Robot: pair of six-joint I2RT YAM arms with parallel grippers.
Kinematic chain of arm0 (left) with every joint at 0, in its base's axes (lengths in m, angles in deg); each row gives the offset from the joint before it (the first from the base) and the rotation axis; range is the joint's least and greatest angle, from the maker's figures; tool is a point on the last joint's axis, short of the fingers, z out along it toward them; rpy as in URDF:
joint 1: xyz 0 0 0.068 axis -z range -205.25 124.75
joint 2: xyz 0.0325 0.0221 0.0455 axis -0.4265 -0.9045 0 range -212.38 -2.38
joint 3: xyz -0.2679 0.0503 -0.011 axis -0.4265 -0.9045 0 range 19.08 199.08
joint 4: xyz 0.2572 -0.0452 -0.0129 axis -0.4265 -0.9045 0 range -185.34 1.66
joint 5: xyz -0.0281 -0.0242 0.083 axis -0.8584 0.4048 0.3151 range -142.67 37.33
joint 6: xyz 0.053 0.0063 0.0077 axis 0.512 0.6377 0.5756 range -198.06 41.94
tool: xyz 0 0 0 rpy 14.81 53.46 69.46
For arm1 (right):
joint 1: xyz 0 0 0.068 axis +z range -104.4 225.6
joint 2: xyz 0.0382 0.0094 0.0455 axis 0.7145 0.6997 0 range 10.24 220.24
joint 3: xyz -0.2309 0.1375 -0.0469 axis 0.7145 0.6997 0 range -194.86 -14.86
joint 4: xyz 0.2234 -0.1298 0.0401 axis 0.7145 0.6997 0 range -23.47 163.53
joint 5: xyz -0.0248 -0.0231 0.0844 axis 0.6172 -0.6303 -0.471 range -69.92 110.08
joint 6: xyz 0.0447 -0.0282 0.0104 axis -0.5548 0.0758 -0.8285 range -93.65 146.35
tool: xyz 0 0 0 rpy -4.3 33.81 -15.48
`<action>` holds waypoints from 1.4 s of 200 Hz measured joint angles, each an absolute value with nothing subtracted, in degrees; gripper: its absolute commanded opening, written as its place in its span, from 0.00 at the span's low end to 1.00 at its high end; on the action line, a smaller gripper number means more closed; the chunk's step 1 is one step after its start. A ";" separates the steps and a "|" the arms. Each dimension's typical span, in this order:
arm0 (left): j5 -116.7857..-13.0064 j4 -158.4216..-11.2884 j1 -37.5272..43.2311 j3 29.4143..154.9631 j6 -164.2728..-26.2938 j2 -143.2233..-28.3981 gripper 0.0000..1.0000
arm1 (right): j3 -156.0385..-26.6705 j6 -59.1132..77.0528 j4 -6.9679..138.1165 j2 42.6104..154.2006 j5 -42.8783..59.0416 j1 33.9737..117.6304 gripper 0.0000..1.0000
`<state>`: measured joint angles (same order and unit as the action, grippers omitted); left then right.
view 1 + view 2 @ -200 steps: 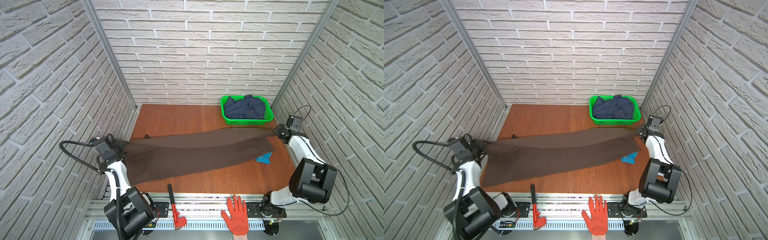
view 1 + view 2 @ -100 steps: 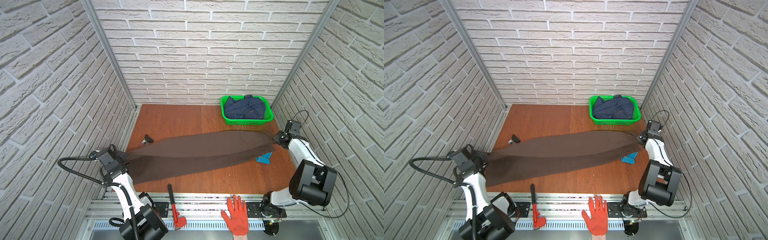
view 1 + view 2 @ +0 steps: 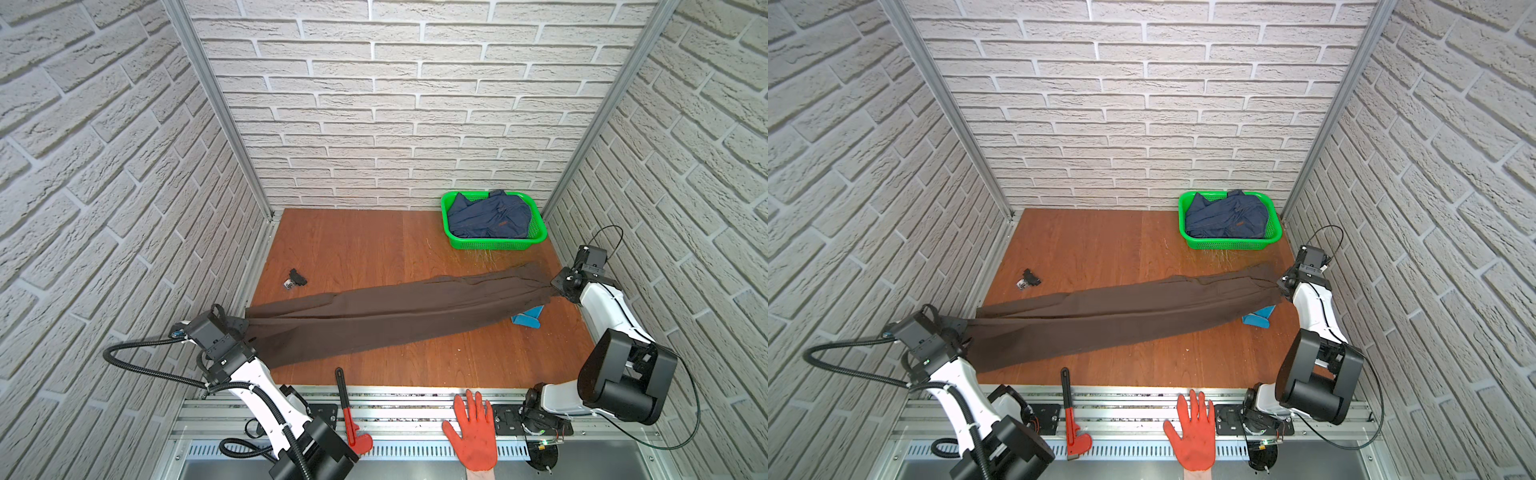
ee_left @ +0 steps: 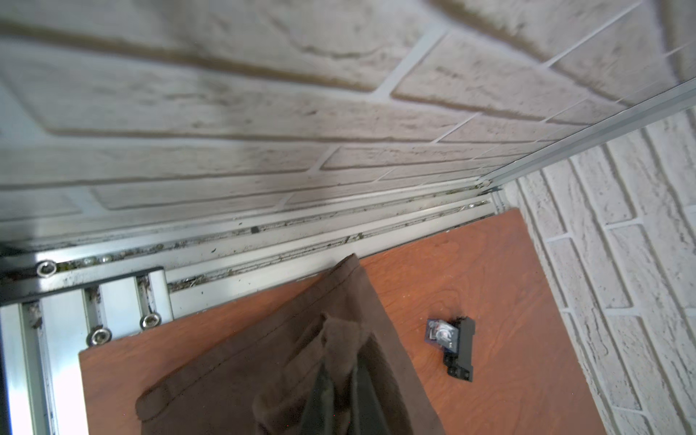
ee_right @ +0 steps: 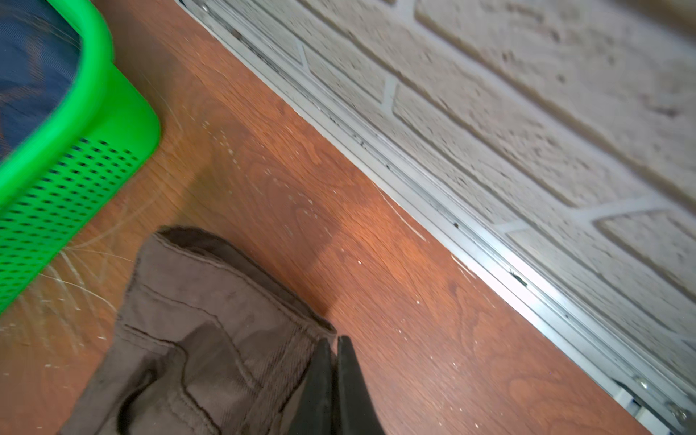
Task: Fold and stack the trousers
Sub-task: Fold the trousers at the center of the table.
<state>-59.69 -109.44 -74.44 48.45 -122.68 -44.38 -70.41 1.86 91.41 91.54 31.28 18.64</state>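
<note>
The trousers half hide a small blue object. They span mid-frame over the desk, left gripper and right gripper each clamped on an end. Upper right, a green basket holds dark blue denim.

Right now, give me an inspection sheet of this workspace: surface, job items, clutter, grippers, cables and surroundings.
Surface: wooden table, scratched in front of the basket.
Job's things: brown trousers stretched lengthwise between both arms, not yet folded.
Clutter: green basket holding a dark blue garment; small black part; blue object partly hidden by the trousers; red pipe wrench and an orange gloved hand on the front rail.
Grippers: left gripper shut on the trousers; right gripper shut on the trousers.
Cables: black hose loops off the left arm; thin cable loops at the right wrist.
Surroundings: white brick walls on three sides.
</note>
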 measured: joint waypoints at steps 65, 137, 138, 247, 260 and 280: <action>-60.44 -108.87 -74.33 44.60 -124.89 -44.71 0.00 | -71.20 0.79 91.06 95.10 30.17 19.12 0.06; -61.29 -106.10 -71.35 60.67 -127.08 -60.77 0.00 | -99.24 -0.89 91.26 106.25 24.03 28.58 0.06; -61.33 -105.88 -71.31 61.19 -127.12 -61.19 0.00 | -99.72 -0.89 91.17 106.40 23.83 28.72 0.05; -62.19 -100.30 -69.21 60.58 -126.51 -60.99 0.00 | -97.23 3.11 87.82 112.15 23.24 29.50 0.05; -61.90 -100.98 -69.34 57.54 -126.51 -57.62 0.00 | -96.05 3.85 87.72 112.13 24.40 29.17 0.05; -61.29 -102.60 -69.93 54.22 -126.57 -52.49 0.00 | -93.32 4.73 87.78 111.80 26.08 27.97 0.06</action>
